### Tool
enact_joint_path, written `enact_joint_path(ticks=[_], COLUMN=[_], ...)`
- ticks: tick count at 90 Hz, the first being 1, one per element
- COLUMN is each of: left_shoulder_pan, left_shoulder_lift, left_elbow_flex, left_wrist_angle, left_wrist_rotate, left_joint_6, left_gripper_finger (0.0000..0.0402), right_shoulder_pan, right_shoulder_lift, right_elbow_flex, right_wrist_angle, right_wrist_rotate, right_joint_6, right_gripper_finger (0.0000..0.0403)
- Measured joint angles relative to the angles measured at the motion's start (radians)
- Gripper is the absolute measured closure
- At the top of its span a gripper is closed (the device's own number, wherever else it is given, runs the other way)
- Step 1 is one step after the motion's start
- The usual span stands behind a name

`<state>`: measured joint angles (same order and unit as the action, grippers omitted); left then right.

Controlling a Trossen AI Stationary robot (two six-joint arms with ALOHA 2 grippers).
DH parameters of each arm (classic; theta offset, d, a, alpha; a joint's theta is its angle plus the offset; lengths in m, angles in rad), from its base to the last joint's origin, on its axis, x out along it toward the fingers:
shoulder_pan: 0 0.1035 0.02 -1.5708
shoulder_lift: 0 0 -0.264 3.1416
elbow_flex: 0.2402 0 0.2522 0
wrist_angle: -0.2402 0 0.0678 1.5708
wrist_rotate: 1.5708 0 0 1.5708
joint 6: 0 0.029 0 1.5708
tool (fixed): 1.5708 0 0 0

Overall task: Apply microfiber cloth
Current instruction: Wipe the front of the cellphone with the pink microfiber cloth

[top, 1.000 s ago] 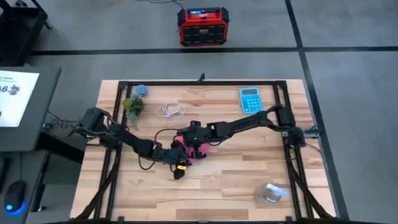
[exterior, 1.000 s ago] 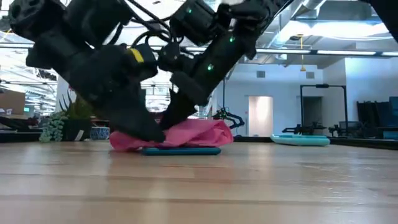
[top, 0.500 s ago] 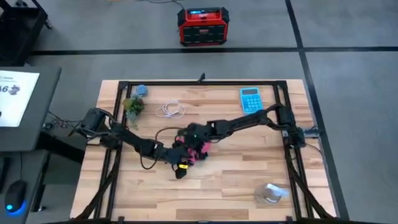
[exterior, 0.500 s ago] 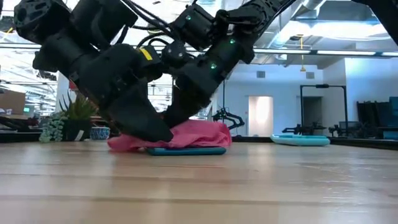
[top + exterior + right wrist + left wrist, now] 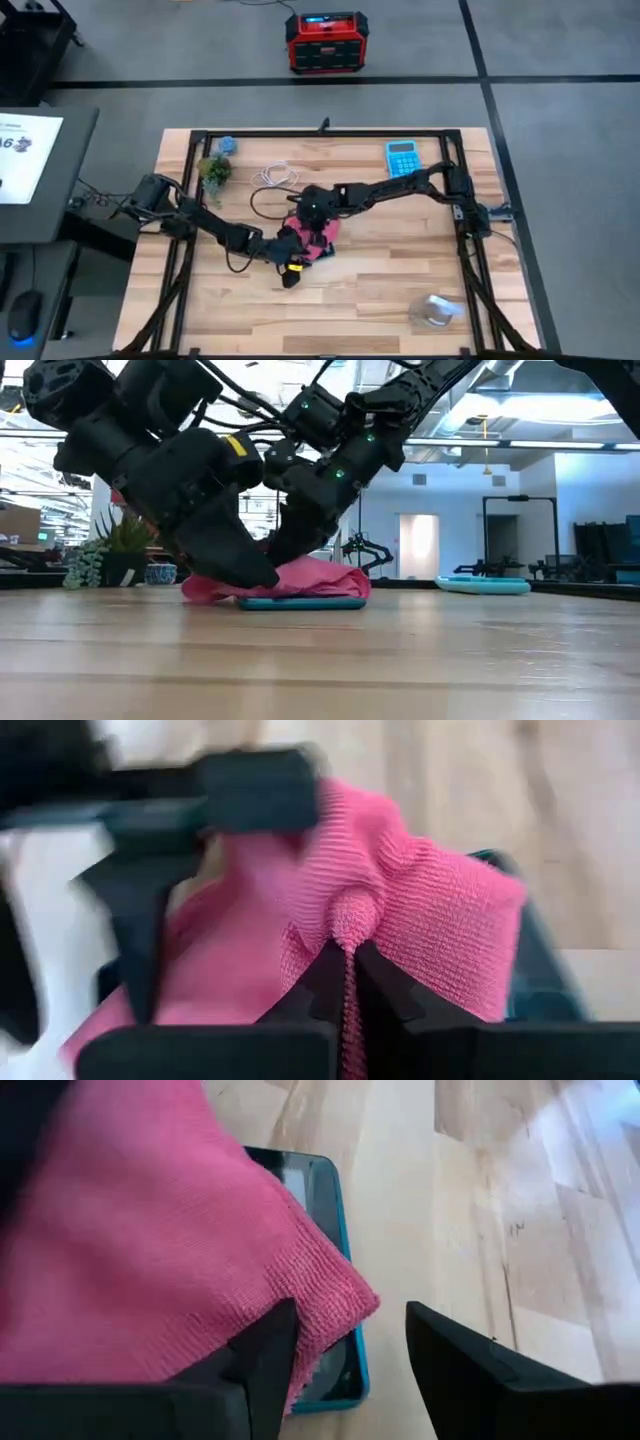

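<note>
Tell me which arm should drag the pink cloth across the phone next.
The right. Its gripper is already shut on a pinch of the cloth, which lies over the phone. The left gripper is open at the phone's edge, gripping nothing.

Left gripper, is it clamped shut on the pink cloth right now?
No, the left gripper is open, its fingers spread beside the microfiber cloth corner on the phone.

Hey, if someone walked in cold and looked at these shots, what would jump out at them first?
The bright pink microfiber cloth bunched at the table's middle stands out, draped over a teal-cased phone. Both dark arms meet over it: the right claw is shut on a pinched fold of the cloth, while the left claw is open at the cloth's edge. A blue calculator lies near the far edge.
</note>
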<state>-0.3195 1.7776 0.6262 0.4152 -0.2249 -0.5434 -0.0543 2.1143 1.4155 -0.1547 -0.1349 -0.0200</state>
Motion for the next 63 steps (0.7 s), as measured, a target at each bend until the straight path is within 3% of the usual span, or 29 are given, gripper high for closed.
enact_joint_path(ticks=[8, 15, 33, 41, 47, 63], left_shoulder_pan=[0.000, 0.002, 0.000, -0.001, -0.001, 0.000], left_shoulder_lift=[-0.002, -0.002, -0.002, -0.005, -0.005, -0.006], left_elbow_flex=[0.000, 0.000, 0.000, 0.000, -0.001, -0.001], left_wrist_angle=[0.000, -0.002, -0.003, -0.003, -0.001, -0.003], left_wrist_rotate=[0.000, -0.011, 0.005, 0.012, 0.011, 0.009], left_joint_6=[-0.001, 0.001, 0.001, 0.001, 0.003, 0.003], left_gripper_finger=[0.0233, 0.0233, 0.0233, 0.0233, 0.0233, 0.0233], right_shoulder_pan=[-0.003, -0.007, 0.014, 0.033, 0.037, 0.037], right_shoulder_lift=[0.000, 0.001, 0.001, 0.028, 0.045, 0.106], right_elbow_flex=[-0.001, -0.002, -0.002, 0.000, 0.000, 0.004], right_wrist_angle=[0.019, 0.013, -0.030, -0.004, 0.025, 0.177], right_wrist_rotate=[0.162, 0.214, -0.033, -0.062, -0.018, 0.266], right_joint_6=[0.056, 0.069, -0.022, -0.049, -0.033, 0.049], right_gripper_finger=[0.0403, 0.0403, 0.0403, 0.0403, 0.0403, 0.0403])
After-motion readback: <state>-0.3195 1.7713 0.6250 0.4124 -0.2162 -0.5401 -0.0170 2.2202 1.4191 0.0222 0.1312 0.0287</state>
